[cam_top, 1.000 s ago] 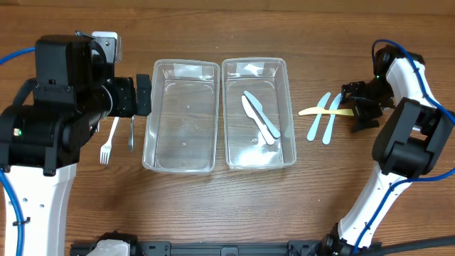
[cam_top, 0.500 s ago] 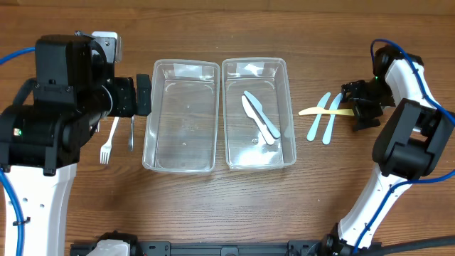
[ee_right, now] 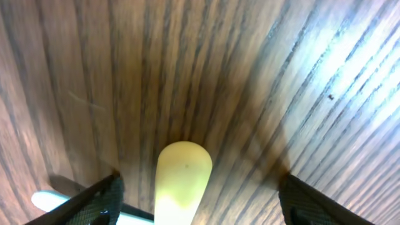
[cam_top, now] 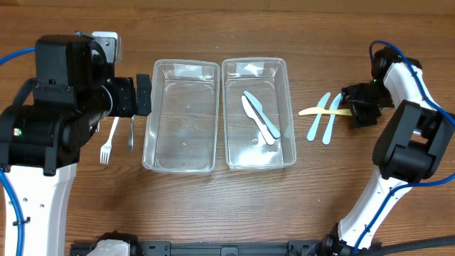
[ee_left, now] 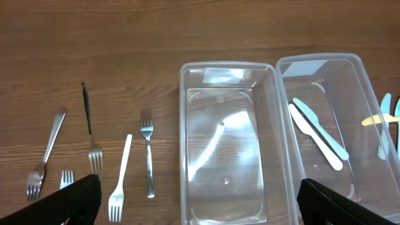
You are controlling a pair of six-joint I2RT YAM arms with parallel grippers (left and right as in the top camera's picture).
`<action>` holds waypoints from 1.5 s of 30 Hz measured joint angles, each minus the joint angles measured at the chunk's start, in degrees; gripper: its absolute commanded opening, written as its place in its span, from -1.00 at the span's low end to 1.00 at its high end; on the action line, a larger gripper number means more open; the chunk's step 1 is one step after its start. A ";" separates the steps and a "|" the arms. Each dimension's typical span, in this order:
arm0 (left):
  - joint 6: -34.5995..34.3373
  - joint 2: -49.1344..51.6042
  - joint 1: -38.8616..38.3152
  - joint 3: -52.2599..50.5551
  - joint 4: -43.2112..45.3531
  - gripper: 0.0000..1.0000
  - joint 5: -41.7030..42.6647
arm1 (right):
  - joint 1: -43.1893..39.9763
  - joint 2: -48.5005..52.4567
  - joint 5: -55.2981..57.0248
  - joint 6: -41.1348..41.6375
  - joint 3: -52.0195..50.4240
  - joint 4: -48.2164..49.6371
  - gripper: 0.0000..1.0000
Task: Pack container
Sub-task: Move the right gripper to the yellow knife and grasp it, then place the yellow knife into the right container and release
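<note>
Right end effector (cam_top: 354, 113) narrowing, low astride yellow knife (cam_top: 316, 111) handle

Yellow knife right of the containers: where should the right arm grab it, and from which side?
Grip the yellow knife at its rounded right end, which pokes out clear of the blue knives it crosses. It lies flat on the table, so probably best to come straight down with the right gripper, jaws across its narrow width.

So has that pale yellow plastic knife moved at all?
No. The pale yellow plastic knife lies where it did, crossing the two light blue plastic knives beside the clear plastic container.
</note>
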 measured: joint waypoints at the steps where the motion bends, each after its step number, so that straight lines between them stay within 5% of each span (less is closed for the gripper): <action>1: 0.00 0.00 0.00 0.00 0.00 1.00 0.00 | 0.07 0.00 0.00 -0.02 0.02 -0.07 0.45; 9: 0.00 0.00 0.00 0.00 0.00 1.00 0.00 | 0.39 0.00 -0.33 -0.26 0.00 -0.44 -0.13; 25: 0.00 0.00 0.00 0.00 0.02 1.00 0.00 | 0.50 0.00 -0.44 -0.22 -0.15 0.13 -0.65; 27: 0.00 0.00 0.00 0.00 0.02 1.00 0.00 | 0.48 -0.11 -0.35 -0.22 -0.28 0.20 -0.92; 40: 0.00 0.00 0.00 0.00 0.48 1.00 0.00 | 0.98 -0.13 4.11 -3.26 2.45 -5.25 -0.92; 45: 0.00 0.00 0.00 0.00 0.57 1.00 0.00 | 4.13 -11.80 5.29 -11.54 6.69 -5.79 -0.92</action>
